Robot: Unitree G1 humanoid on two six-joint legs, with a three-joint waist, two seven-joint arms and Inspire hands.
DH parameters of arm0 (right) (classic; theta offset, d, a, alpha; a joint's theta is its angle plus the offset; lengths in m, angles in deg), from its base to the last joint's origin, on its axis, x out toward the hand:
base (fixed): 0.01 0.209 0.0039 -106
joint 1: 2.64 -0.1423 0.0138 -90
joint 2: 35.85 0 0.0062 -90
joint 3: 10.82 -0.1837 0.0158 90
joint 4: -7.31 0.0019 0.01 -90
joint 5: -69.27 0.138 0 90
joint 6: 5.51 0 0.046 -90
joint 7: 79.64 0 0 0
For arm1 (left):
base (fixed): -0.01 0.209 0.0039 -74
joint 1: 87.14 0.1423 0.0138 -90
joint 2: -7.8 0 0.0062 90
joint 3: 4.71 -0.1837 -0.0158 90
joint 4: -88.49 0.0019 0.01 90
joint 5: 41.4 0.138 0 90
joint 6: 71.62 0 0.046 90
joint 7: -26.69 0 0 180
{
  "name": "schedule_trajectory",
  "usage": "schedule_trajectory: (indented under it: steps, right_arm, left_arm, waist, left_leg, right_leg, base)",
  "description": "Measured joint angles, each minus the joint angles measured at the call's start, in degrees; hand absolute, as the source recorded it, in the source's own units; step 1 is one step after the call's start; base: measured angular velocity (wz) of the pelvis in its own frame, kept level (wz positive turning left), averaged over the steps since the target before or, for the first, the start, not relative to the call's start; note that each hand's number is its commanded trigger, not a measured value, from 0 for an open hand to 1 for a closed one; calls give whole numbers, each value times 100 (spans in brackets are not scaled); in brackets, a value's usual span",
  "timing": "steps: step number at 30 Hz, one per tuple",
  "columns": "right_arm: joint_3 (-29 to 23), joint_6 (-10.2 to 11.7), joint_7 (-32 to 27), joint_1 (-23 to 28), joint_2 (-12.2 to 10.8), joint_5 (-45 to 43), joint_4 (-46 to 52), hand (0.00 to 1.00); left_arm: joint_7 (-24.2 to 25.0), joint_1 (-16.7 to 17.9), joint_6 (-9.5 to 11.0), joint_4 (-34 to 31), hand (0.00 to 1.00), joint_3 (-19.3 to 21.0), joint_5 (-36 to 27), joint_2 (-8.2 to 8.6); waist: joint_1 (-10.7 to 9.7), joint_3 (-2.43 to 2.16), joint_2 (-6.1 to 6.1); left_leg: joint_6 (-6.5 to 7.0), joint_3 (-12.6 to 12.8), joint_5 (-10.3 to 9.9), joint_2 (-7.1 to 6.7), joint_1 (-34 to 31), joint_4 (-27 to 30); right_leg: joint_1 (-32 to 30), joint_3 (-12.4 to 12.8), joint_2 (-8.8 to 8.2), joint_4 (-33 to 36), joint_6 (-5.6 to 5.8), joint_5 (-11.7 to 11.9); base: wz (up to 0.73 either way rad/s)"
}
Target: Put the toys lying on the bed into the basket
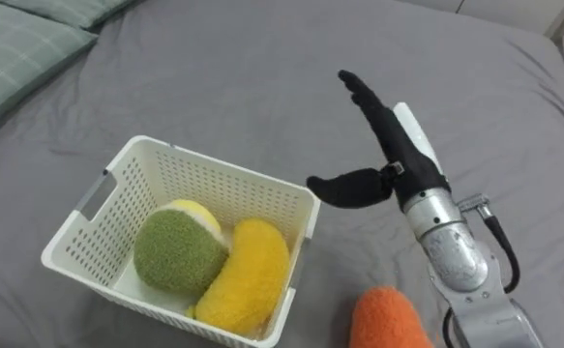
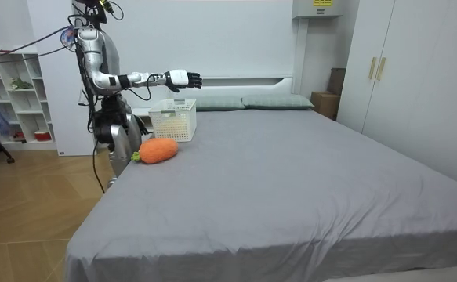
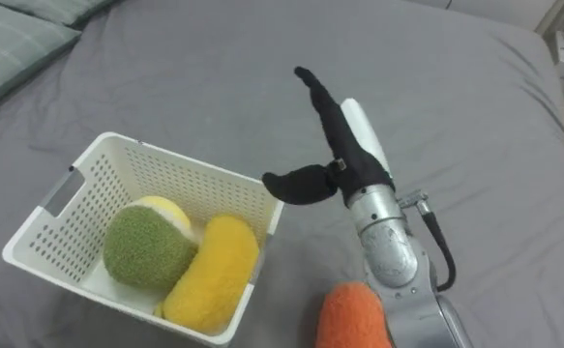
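Left eye view shows the right hand stretched out over the grey bed. Its fingers are straight and point away from the robot. The thumb is spread to the side, toward the basket. The hand is open and nothing is in it.

A white basket with perforated walls stands on the sheet, to the left of the hand. Two toys lie inside it, touching each other. One is a round green toy with a pale yellow part at its far side. The other is a long yellow toy, which leans on the basket's right wall. A third toy, an orange toy, lies on the sheet at the lower edge of the view. It is outside the basket, to the right of it and beside the robot's forearm, and a strip of sheet separates it from the basket. A green checked pillow lies at the upper left.

From the room view, the robot stands upright at the side of the bed, near its head end, at the room view's left. Its arm is held level, and the hand is raised higher than the basket's rim. The orange toy lies close to the bed's edge, just before the robot. A white wardrobe stands at the room view's right, and an open shelf stands behind the robot.
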Motion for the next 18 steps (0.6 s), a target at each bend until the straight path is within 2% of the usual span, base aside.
schedule_trajectory:
  steps: [2,7,13,14,18]
  right_arm:
    - [-75,0,-11,130,46,-4,-188,0]
    - [-247,3,-37,235,155,1,-232,0]
    - [-501,63,-224,335,160,33,-500,0]
    - [-496,120,-238,346,147,21,-653,0]
    - [-479,169,-256,522,132,-83,-1293,0]
  left_arm:
    - [-9,0,21,-4,0,1,-2,2]
    - [-12,-13,79,-14,0,105,1,9]
    - [-16,-15,77,-37,0,123,-15,16]
    - [-22,-12,73,-37,0,120,-53,23]
    - [-36,-32,93,-38,0,118,-98,30]
  waist:
    - [-86,-11,27]
    - [-147,-17,37]
    - [-210,-28,16]
    - [-249,-16,34]
    - [-269,-25,17]
  left_leg:
    - [0,44,0,12,5,5]
    - [-23,177,-17,56,84,0]
    - [-42,261,-40,90,96,-3]
    - [-40,267,-41,90,98,-4]
    - [-36,276,-46,87,106,-9]
  right_leg:
    - [-1,63,13,13,-1,6]
    - [14,187,52,16,-3,31]
    - [0,236,76,7,-12,37]
    - [0,243,77,6,-12,37]
    - [2,256,76,3,-12,37]
  base:
    - [-9]
    - [-15]
    - [-6]
    - [0]
    - [-1]
